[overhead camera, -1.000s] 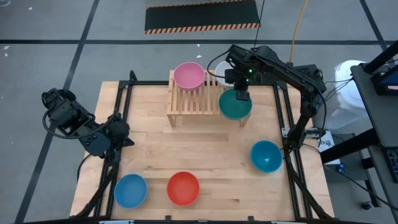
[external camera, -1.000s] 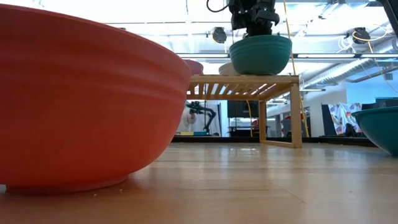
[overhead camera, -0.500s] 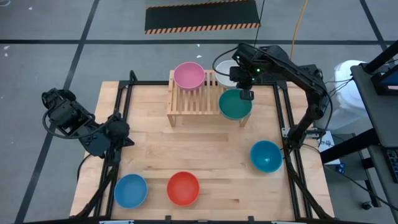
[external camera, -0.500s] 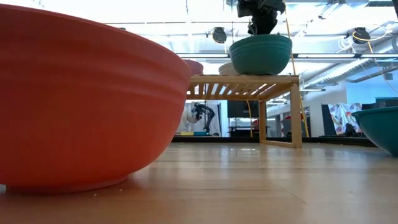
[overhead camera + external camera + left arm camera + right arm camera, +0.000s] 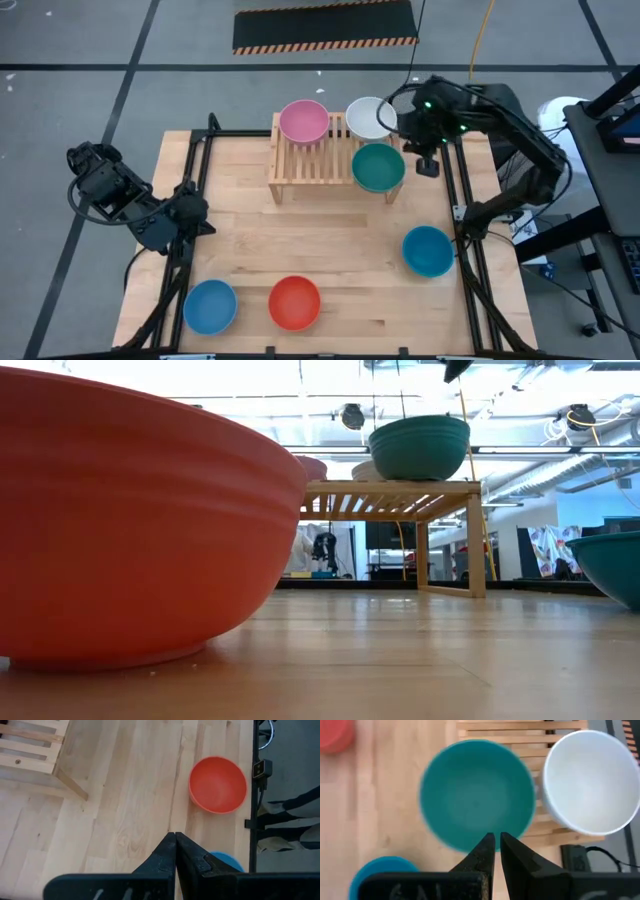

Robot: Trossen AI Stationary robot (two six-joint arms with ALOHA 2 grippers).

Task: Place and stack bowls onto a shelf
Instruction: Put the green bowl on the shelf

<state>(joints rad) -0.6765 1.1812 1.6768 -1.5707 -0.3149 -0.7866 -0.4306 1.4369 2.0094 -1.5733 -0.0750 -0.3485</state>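
The shelf (image 5: 318,160) stands at the table's far middle and carries three bowls. The pink bowl (image 5: 303,121) is on its far left, the white bowl (image 5: 370,117) on its far right, and the green bowl (image 5: 378,167) rests by its base on the near right corner. In the low view the green bowl (image 5: 418,448) sits upright on the slats. My right gripper (image 5: 428,165) hovers just right of the shelf, open by a narrow gap (image 5: 495,839), touching nothing. My left gripper (image 5: 175,836) is shut and waits at the table's left edge.
Three bowls sit on the tabletop: teal-blue (image 5: 428,250) near the right edge, red (image 5: 294,302) at the near middle, and blue (image 5: 210,306) at the near left. The red bowl (image 5: 140,520) fills the low view's foreground. Bare wood lies between the shelf and the near bowls.
My right gripper has risen off the green bowl's far rim, going out of the low view's top, and has moved toward the table's right edge, off the shelf. The green bowl has stayed upright on the shelf's near right corner.
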